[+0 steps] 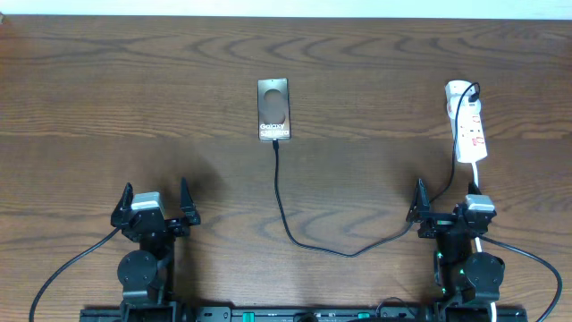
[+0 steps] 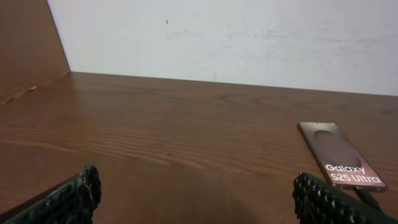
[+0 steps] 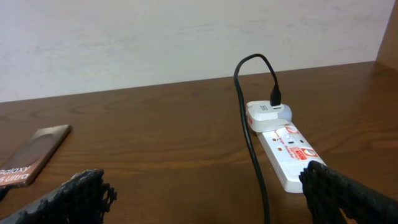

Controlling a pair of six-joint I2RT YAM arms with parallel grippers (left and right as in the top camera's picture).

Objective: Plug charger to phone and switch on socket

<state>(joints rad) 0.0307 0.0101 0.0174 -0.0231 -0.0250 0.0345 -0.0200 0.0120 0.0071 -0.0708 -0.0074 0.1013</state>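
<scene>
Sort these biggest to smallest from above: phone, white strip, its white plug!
1. Tie: white strip and phone. The strip looks longer, the phone wider, too close to call.
2. white plug, clearly smallest.

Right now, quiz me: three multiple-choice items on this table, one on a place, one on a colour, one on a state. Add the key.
1. Relative to the socket strip, the phone lies:
A. on top of it
B. to its right
C. to its left, apart from it

2. The charger cable is:
A. white
B. black
C. red

3. The left gripper and right gripper are:
A. open, holding nothing
B. shut on the cable
C. shut on the phone

Key:
1 C: the overhead view shows table between them.
2 B: a thin black line runs from phone to strip.
3 A: each wrist view shows fingers wide apart with nothing between.
</scene>
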